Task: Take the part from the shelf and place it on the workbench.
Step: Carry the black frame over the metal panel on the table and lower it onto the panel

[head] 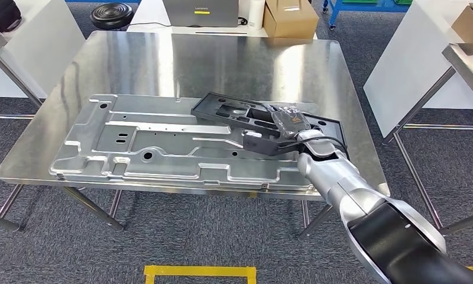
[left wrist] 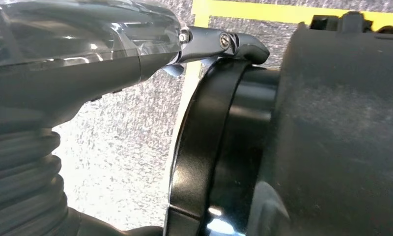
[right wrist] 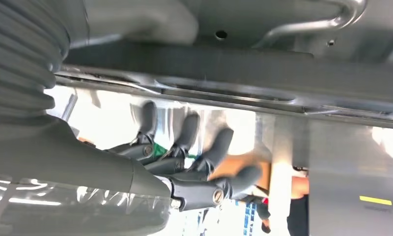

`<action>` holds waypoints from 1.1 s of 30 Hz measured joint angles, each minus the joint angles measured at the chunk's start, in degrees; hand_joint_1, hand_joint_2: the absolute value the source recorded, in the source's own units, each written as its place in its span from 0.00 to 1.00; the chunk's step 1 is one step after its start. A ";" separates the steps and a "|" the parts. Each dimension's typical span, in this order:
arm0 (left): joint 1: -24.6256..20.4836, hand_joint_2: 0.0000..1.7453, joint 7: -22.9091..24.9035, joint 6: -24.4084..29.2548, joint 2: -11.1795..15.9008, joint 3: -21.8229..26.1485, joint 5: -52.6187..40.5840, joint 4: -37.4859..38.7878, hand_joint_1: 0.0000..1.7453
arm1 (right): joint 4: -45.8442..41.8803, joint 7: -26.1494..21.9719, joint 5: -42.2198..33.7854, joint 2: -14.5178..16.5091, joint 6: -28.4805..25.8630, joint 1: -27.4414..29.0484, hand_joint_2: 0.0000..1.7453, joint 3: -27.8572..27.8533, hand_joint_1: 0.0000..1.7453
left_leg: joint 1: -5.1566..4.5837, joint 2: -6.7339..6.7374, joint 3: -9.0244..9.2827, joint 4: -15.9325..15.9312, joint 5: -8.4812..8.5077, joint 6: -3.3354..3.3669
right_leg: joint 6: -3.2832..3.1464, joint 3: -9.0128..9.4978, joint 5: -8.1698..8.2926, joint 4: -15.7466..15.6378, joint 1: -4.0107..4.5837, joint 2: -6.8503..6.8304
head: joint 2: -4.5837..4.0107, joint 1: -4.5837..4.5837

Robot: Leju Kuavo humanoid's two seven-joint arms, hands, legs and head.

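A black plastic part lies across the right end of a large silver stamped panel on the steel workbench. My right hand is at the part's right end. In the right wrist view the dark part runs between the grey thumb and the dark fingers. Those fingers are stretched out and spread, and a strip of light separates them from the part. My left hand hangs over grey carpet beside my body; how its fingers lie is hidden.
The silver panel covers most of the near half of the workbench, and the far half is bare steel. Behind the bench are a cardboard box, a grey case and a black round stool. White tables flank both sides. Yellow tape marks the floor.
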 joint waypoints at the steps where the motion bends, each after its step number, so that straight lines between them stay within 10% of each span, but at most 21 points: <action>1: -0.03 0.00 0.21 -0.20 0.01 0.01 0.19 0.00 0.00 | 0.06 0.22 -0.72 0.01 0.82 0.09 0.00 -0.42 0.00 | -0.01 0.00 0.00 0.00 0.00 0.00 | 0.00 0.00 0.00 0.00 0.00 0.00 | 0.00 0.00; 11: -0.16 0.00 1.08 -2.17 0.32 0.84 2.00 0.00 0.00 | 1.02 12.85 -24.72 2.46 35.84 -2.82 0.00 -16.01 0.00 | 0.01 -0.04 0.21 -0.03 -0.01 0.00 | -0.03 0.17 -0.06 0.00 0.00 -0.03 | 0.00 -0.08; 15: -0.25 0.00 2.02 -3.01 0.41 1.02 2.48 0.00 0.00 | 1.04 14.60 -27.45 3.15 40.56 -3.58 0.00 -21.52 0.00 | -0.02 0.01 0.24 -0.03 -0.01 0.00 | -0.01 0.27 -0.03 0.00 0.00 0.01 | 0.00 0.05; 23: -0.11 0.00 4.34 -2.86 0.51 2.85 4.11 0.02 0.00 | -1.96 5.80 -13.33 9.48 28.11 -5.95 0.00 -18.04 0.00 | -0.02 0.17 0.24 -0.15 0.01 -0.02 | 0.00 0.10 -0.01 0.04 0.00 0.14 | 0.00 -0.03; 33: 0.07 0.00 4.35 -2.68 0.59 4.18 4.36 0.02 0.00 | -9.17 9.68 6.51 12.26 11.58 -7.79 0.00 -1.37 0.00 | -0.04 0.14 0.22 -0.19 0.00 -0.03 | -0.06 0.05 -0.06 0.03 -0.04 0.14 | 0.00 -0.04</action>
